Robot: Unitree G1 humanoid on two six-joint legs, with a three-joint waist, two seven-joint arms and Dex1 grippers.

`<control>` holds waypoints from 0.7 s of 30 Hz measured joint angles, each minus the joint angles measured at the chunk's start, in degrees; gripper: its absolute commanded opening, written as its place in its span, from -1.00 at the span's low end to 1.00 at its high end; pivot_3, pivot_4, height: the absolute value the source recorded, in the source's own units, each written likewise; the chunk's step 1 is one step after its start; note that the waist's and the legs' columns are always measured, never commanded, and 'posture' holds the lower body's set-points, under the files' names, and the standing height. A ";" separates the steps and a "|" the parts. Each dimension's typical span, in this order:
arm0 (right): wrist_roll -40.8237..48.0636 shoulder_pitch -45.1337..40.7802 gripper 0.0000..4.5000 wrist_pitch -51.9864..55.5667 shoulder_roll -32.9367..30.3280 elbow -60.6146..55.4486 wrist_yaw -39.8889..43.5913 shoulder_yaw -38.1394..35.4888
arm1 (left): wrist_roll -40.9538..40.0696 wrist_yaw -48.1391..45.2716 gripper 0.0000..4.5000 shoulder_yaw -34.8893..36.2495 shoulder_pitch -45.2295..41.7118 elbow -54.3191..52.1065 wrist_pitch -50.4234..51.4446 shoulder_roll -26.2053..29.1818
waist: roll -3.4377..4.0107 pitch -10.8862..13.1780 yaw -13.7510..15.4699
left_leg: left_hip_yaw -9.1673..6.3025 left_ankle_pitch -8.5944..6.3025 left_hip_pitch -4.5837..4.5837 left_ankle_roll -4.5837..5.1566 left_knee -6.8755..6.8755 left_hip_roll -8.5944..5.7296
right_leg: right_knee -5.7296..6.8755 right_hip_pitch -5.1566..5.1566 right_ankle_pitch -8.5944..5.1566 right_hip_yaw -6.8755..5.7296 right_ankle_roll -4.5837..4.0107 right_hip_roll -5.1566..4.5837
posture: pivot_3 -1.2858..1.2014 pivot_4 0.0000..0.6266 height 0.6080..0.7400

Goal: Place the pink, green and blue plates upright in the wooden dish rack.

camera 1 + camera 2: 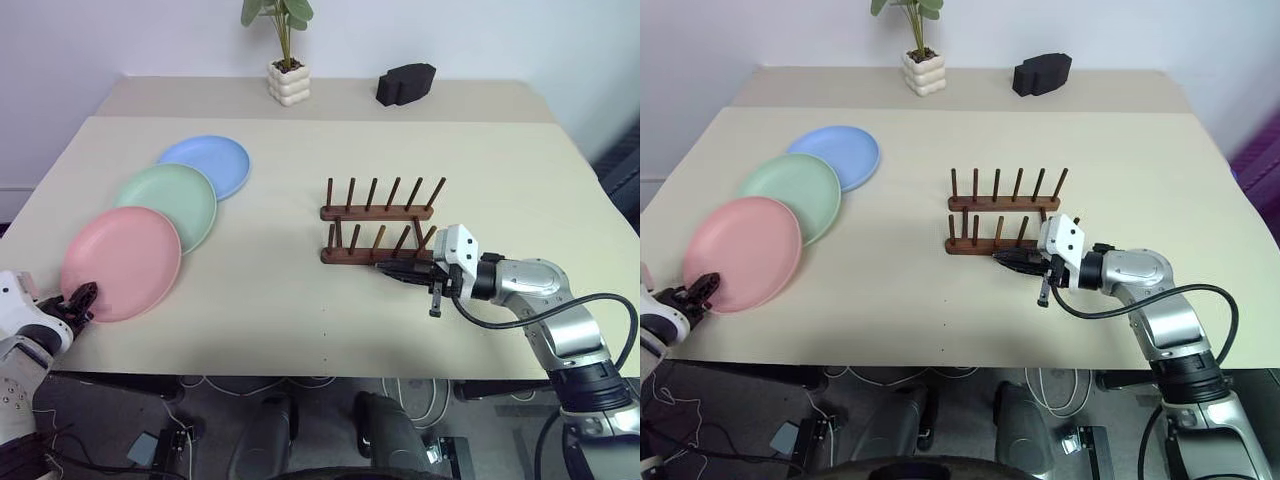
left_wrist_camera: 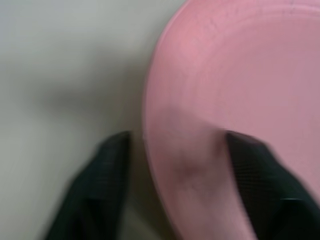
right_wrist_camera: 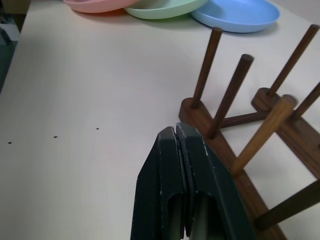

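Note:
Three plates lie in an overlapping row on the left of the table: the pink plate point(image 1: 125, 260) nearest, the green plate point(image 1: 170, 200) behind it, the blue plate point(image 1: 210, 163) farthest. My left gripper point(image 1: 78, 300) is at the pink plate's near left rim, open. Its fingers point(image 2: 100, 190) straddle that rim point(image 2: 165, 150), one beside the plate and one over it. The wooden dish rack point(image 1: 380, 212) stands right of centre with no plates in it. My right gripper point(image 3: 176, 130) is shut on nothing, hovering low at the rack's near right end.
A potted plant point(image 1: 288, 80) and a black object point(image 1: 405, 83) stand at the table's far edge. Bare tabletop point(image 1: 260, 280) lies between the plates and the rack. The left gripper is close to the table's front left edge.

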 measured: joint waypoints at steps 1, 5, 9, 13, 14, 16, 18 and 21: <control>0.17 0.05 -1.00 0.00 -0.07 -0.05 0.04 -0.15 | -0.11 -0.16 -0.68 0.01 0.04 0.04 -0.13 -0.04 | 0.00 0.00 0.01 | 0.00 -0.01 0.00 -0.02 0.00 0.00 | 0.00 0.00 0.00 0.00 0.00 0.00 | 0.03 -0.52 0.97; 0.34 0.07 -1.00 0.00 -0.13 -0.14 0.03 -0.24 | -1.16 -0.82 -0.96 0.58 -0.11 -0.78 -1.76 -0.06 | 0.06 -0.04 0.05 | 0.01 -0.05 0.01 -0.09 0.00 -0.01 | 0.00 0.01 0.00 0.00 0.00 -0.06 | 0.03 -0.52 0.97; 0.35 0.16 -1.00 0.03 -0.13 -0.18 -0.02 -0.24 | -1.85 -0.97 -0.96 0.63 1.01 -0.77 -2.80 -1.11 | 0.05 -0.04 0.00 | 0.02 -0.06 0.01 -0.10 -0.01 -0.02 | 0.00 0.00 0.00 0.00 0.00 -0.07 | 0.03 -0.52 0.97; 0.35 0.14 -1.00 0.11 -0.13 -0.18 -0.01 -0.23 | -3.26 -1.91 -0.96 1.38 1.96 -1.39 -5.24 -2.17 | 0.05 -0.04 -0.02 | 0.02 -0.07 0.00 -0.12 -0.01 -0.01 | -0.02 0.00 -0.01 0.00 0.00 -0.08 | 0.03 -0.52 0.97; 0.35 0.13 -1.00 0.27 -0.13 -0.18 -0.01 -0.24 | -3.93 -2.34 -0.96 1.88 2.28 -1.74 -6.15 -2.77 | 0.04 -0.03 -0.02 | 0.02 -0.07 -0.02 -0.12 -0.01 -0.01 | -0.04 -0.01 -0.01 0.00 0.00 -0.09 | 0.03 -0.52 0.97; 0.36 0.11 -1.00 0.58 -0.13 -0.18 0.00 -0.23 | -5.65 -3.42 -0.96 3.09 2.39 -3.01 -8.05 -4.04 | 0.00 -0.01 0.03 | 0.01 -0.07 -0.11 -0.12 0.00 -0.01 | -0.04 -0.07 0.00 -0.01 0.00 -0.10 | 0.03 -0.52 0.97; 0.37 -0.07 -1.00 0.72 -0.13 -0.24 0.05 -0.23 | -8.07 -4.19 -0.96 4.39 2.37 -5.16 -9.51 -4.93 | -0.01 -0.02 0.07 | 0.00 -0.07 -0.20 -0.12 0.02 -0.02 | -0.04 -0.14 0.00 -0.02 -0.01 -0.12 | 0.03 -0.52 0.97; 0.41 -0.32 -1.00 1.23 -0.64 -1.25 0.26 -0.23 | -10.75 -3.05 -0.96 5.46 1.20 -8.91 -10.55 -4.83 | -0.02 -0.02 0.14 | 0.00 -0.01 -0.44 -0.03 0.07 -0.04 | 0.00 -0.36 0.01 -0.02 -0.01 -0.10 | 0.03 -0.52 0.97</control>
